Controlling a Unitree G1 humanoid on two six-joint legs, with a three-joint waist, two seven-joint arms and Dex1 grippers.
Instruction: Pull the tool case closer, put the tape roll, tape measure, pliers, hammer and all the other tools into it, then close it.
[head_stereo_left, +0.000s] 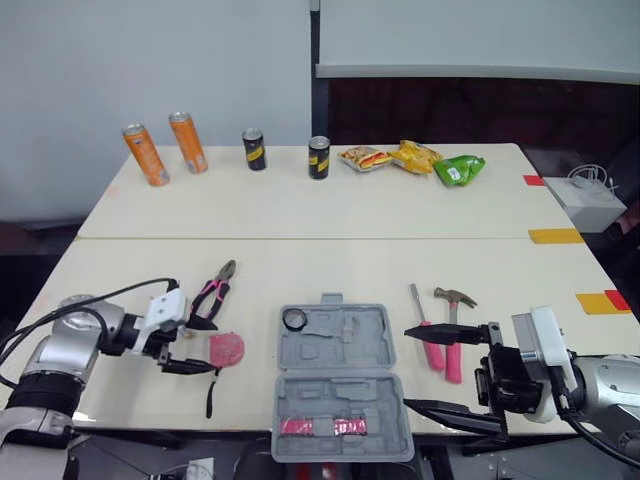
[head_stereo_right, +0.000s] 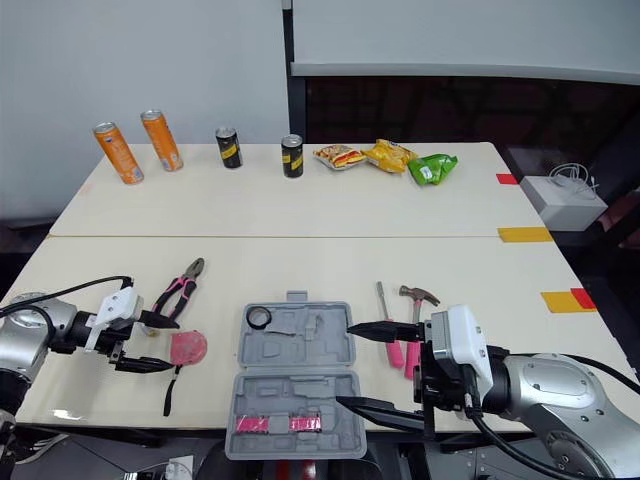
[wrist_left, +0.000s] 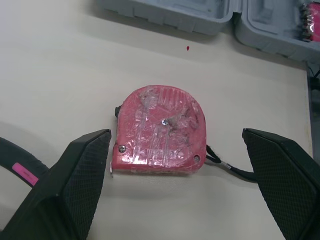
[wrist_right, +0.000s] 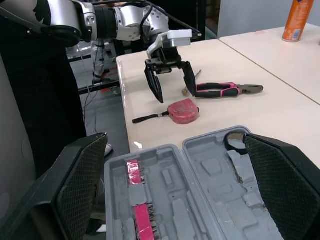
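Observation:
The grey tool case (head_stereo_left: 352, 392) lies open at the table's front middle, with the black tape roll (head_stereo_left: 295, 319) in its far left corner and pink bits (head_stereo_left: 324, 426) in its near half. The pink tape measure (wrist_left: 161, 131) lies flat left of the case, its strap trailing toward the front edge. My left gripper (head_stereo_left: 211, 346) is open, its fingers either side of the tape measure without touching it. Pink-handled pliers (head_stereo_left: 213, 289) lie just behind it. A pink screwdriver (head_stereo_left: 428, 343) and the hammer (head_stereo_left: 454, 335) lie right of the case. My right gripper (head_stereo_left: 408, 367) stands open at the case's right edge.
Two orange cans (head_stereo_left: 146, 155) and two black cans (head_stereo_left: 318, 157) stand along the far edge, with snack bags (head_stereo_left: 415, 158) to their right. A white box (head_stereo_left: 586, 202) sits off the table's right side. Yellow and red tape marks (head_stereo_left: 601, 302) lie at the right edge.

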